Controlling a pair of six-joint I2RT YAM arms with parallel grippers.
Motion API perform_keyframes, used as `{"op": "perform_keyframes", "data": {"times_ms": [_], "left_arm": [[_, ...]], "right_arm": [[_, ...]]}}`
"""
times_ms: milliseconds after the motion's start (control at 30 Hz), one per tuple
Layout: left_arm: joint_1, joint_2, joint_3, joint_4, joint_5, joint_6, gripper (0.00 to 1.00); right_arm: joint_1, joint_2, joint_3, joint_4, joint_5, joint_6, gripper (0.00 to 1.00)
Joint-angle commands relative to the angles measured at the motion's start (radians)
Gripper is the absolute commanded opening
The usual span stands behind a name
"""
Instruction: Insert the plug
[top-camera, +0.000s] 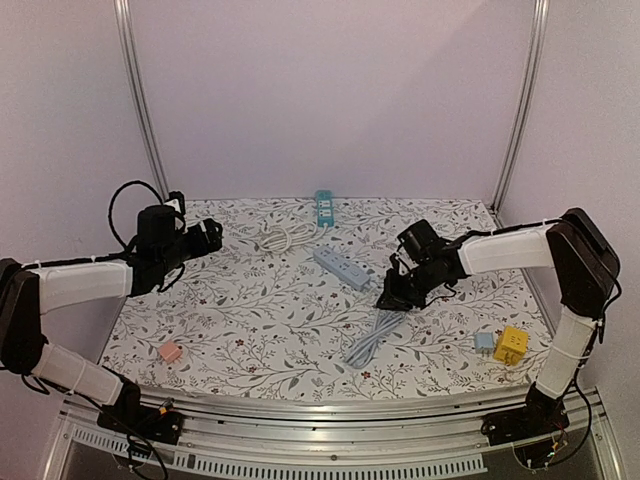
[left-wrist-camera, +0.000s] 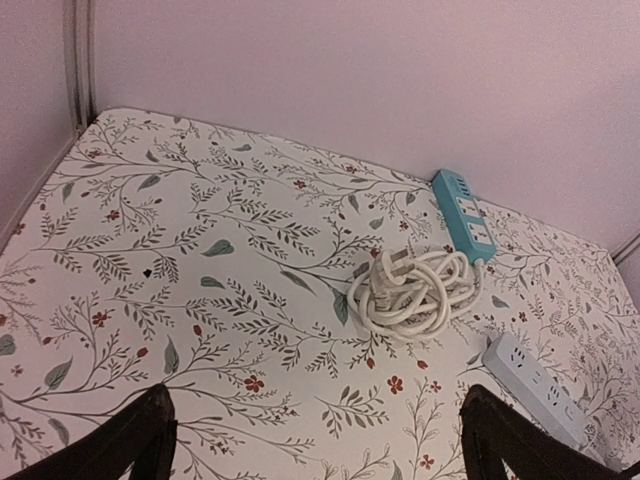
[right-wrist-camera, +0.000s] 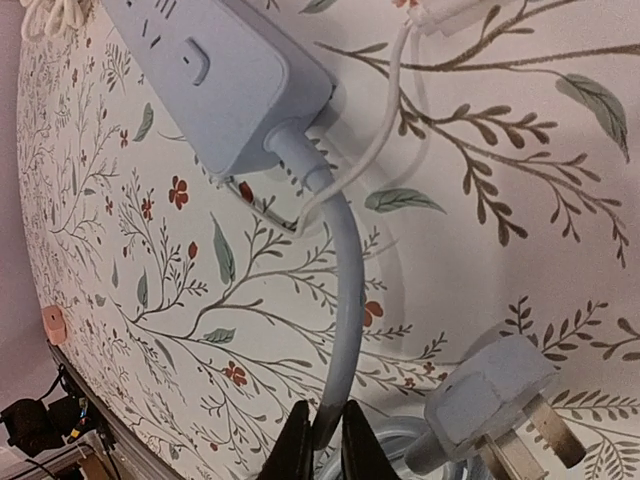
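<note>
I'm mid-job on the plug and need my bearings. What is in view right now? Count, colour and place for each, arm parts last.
grey-blue strip: one, pale grey-blue, table centre
cord: one, grey-blue, runs from that strip toward the near edge
plug: one, grey-blue, prongs bare, lying on the cloth beside the right pincer
teal strip: one, teal, back edge, centre
coiled cable: one, white, just left of the teal strip
pink block: one, near left
yellow adapter: one, near right
blue block: one, pale blue, left of the yellow adapter
left pincer: open, empty, back left
right pincer: shut on the cord
</note>
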Motion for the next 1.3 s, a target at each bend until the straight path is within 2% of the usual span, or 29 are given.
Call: {"op": "perform_keyframes", "data": {"times_ms": [0,67,133,200,333,400,467,600,800,1100,1267], "left_arm": [[-0.001,-0.013,0.007,-0.009,0.01,0.005,0.99],[0.0,-0.015,0.007,-0.007,0.01,0.004,0.99],[0.0,-0.013,0.007,-0.005,0.009,0.004,0.99],[0.0,-0.012,0.007,-0.005,0.011,0.005,0.99],[0.0,-0.016,0.007,-0.008,0.013,0.003,0.99],[-0.001,-0.02,0.006,-0.01,0.01,0.004,0.99],[0.0,-0.021,0.006,-0.012,0.004,0.005,0.99],[0.001,-0.017,0.008,-0.013,0.005,0.005,0.99],[0.001,-0.016,0.009,-0.015,0.011,0.001,0.99],[0.002,-0.027,0.009,-0.026,0.012,-0.005,0.99],[0.001,-0.035,0.007,-0.029,0.011,-0.007,0.99]], "right_arm": [[0.024,-0.09,-0.049,-0.01,-0.004,0.064,0.12],[0.028,-0.12,-0.066,-0.024,-0.001,0.069,0.17],[0.029,-0.156,-0.075,-0.042,0.017,0.069,0.28],[0.029,-0.178,-0.063,-0.077,0.065,0.058,0.44],[0.029,-0.201,-0.012,-0.155,0.138,0.034,0.67],[0.029,-0.222,0.0,-0.192,0.179,0.028,0.84],[0.029,-0.262,0.004,-0.24,0.234,0.03,0.97],[0.028,-0.342,-0.007,-0.358,0.353,0.06,0.99],[0.029,-0.433,-0.051,-0.525,0.453,0.143,0.99],[0.029,-0.432,-0.072,-0.794,0.615,0.28,0.99],[0.014,-0.375,-0.121,-0.791,0.608,0.31,0.96]]}}
